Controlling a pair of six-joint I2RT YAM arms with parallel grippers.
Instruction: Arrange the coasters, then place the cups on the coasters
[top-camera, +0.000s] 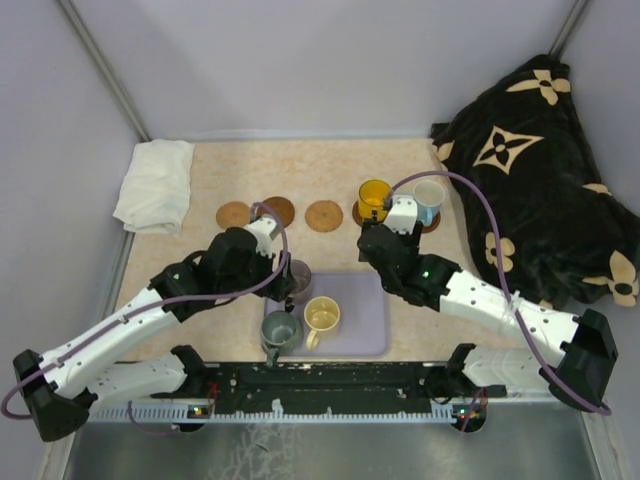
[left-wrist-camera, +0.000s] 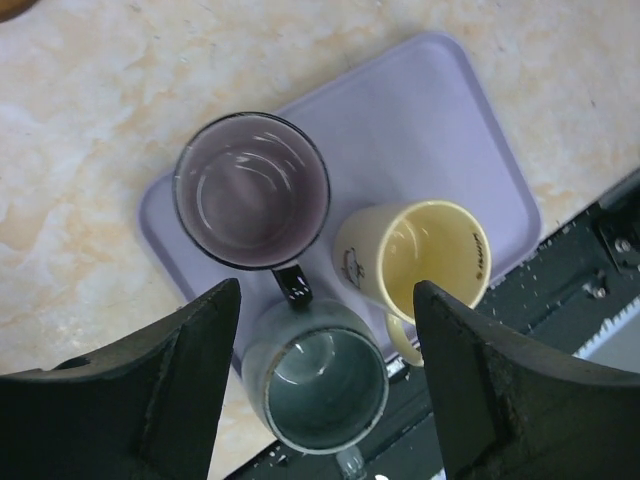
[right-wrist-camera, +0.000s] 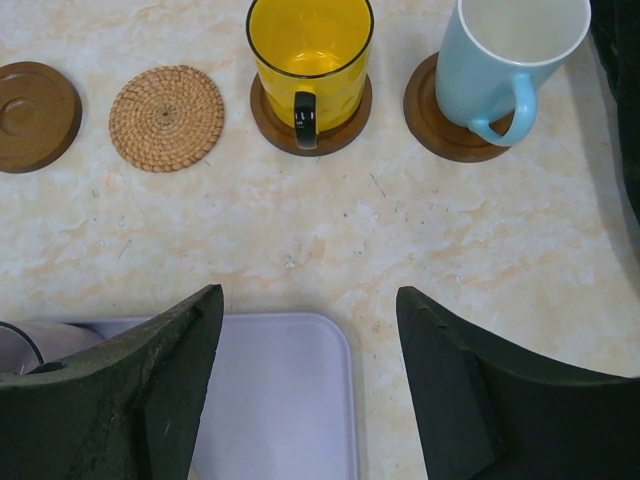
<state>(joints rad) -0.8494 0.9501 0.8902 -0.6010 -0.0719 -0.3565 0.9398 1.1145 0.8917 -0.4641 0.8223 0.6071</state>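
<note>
- The left claw (left-wrist-camera: 325, 295) hangs over the far-left corner of the lavender tray (left-wrist-camera: 430, 130). Its jaws are apart and it holds nothing.
- Three cups stand close together on the left end of the tray: the purple cup (left-wrist-camera: 252, 190), the cream cup (left-wrist-camera: 420, 250) and the grey-green cup (left-wrist-camera: 318, 390).
- In the left wrist view the grey-green cup shows between the two black fingers (left-wrist-camera: 190, 380), lower down. It sits at the tray's near-left corner.
- The purple cup is just past the fingertips, toward the tray's far-left corner. The cream cup is to the right of the other two, near the tray's middle.
- The right claw (right-wrist-camera: 308, 295) hangs over the table, just past the tray's far-right corner. Its jaws are apart and nothing is in them.
- The yellow cup (right-wrist-camera: 310, 50) and the light blue cup (right-wrist-camera: 500, 60) stand beyond the tray's far side, well ahead of the right claw. Each sits on its own dark brown coaster.
- Three more coasters lie bare in a row beyond the tray's far-left side: a woven coaster (top-camera: 324, 216), a dark wooden coaster (top-camera: 279, 212) and a lighter brown coaster (top-camera: 233, 215).
</note>
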